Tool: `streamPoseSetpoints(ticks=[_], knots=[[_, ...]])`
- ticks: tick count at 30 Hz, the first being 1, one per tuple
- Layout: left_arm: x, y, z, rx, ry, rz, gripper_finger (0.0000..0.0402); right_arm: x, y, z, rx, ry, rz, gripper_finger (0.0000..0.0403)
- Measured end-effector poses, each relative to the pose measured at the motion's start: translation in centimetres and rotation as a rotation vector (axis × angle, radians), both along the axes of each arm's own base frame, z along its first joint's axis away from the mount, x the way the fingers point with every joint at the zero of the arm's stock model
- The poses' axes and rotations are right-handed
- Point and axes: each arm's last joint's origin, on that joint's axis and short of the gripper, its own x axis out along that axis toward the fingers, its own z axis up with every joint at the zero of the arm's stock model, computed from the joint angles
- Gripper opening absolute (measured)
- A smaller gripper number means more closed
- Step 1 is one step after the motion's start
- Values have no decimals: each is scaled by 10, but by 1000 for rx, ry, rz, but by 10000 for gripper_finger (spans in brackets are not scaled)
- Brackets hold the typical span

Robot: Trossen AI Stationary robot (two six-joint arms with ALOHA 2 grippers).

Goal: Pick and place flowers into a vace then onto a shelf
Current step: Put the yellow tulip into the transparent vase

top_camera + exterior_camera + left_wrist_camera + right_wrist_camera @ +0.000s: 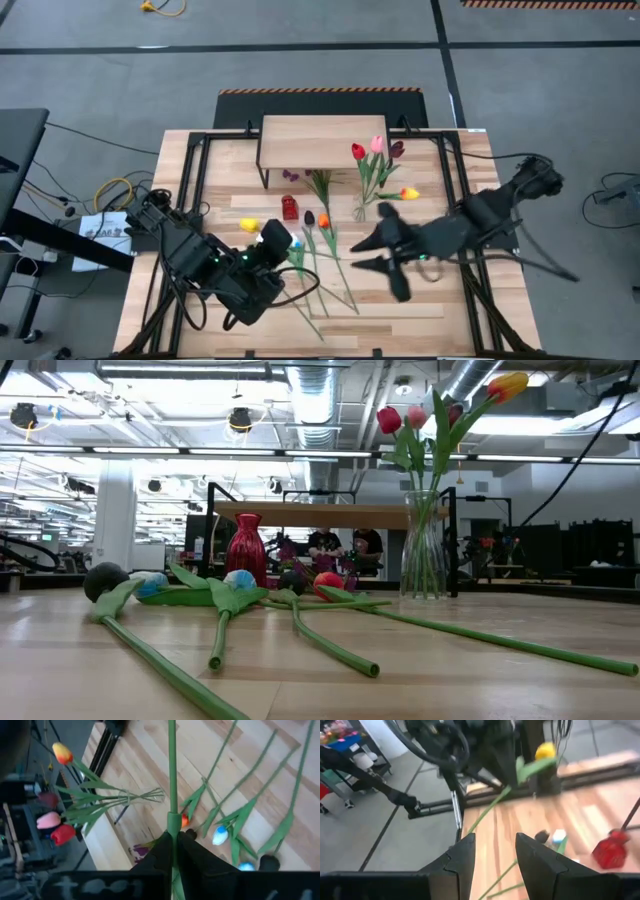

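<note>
My left gripper [272, 243] is near the table's near-left part, shut on a yellow tulip [248, 225]. My right gripper [372, 252] hovers open right of the middle, pointing left toward it, and touches nothing. Several tulips [325, 255] lie flat on the table between the two grippers, and they also show in the low view [300, 625]. A clear glass vase [425, 550] stands upright and holds red, pink, maroon and orange-yellow tulips [375, 150]. The shelf [320, 140] stands at the far edge. A purple sprig [290, 175] lies in front of it. My left gripper pinches the yellow tulip's green stem [172, 822] between its two fingers, where a leaf joins it. The stem [172, 770] runs straight on past the fingertips. In the right wrist view the yellow head [545, 751] sits by the gripper and the stem [487, 810] slants away, seemingly off the table.
A small red vase [290, 208] stands between the shelf and the lying tulips. Black frame rails [200, 170] run along the table's left and right sides. Bare planks [400, 320] lie along the near edge.
</note>
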Motion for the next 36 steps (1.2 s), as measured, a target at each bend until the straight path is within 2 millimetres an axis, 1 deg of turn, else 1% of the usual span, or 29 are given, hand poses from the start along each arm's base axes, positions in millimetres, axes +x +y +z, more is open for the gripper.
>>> streamPoseSetpoints(ticks=[5, 9, 11, 16, 19, 26, 29, 32, 36], knots=[[0, -1, -1, 33, 26, -57, 0, 28, 17, -21, 47, 21, -8, 133], [2, -3, -5, 36, 54, -90, 0, 50, 29, -35, 78, -3, 17, 133], [4, -6, -8, 29, 61, -98, 0, 61, 32, -39, 102, -36, 19, 133], [11, -11, -18, 44, 99, -102, 0, 83, 34, -56, 139, -41, -7, 132], [14, -13, -23, 56, 116, -102, 0, 93, 37, -64, 186, -36, 36, 130], [18, -15, -26, 71, 108, -101, 0, 105, 43, -80, 184, -16, 46, 127], [18, -14, -25, 91, 96, -89, 0, 111, 42, -86, 179, -13, 32, 127], [18, -15, -25, 88, 92, -90, 0, 112, 42, -86, 181, -20, 31, 127], [19, -15, -25, 78, 78, -90, 0, 114, 36, -85, 174, -26, 18, 127]])
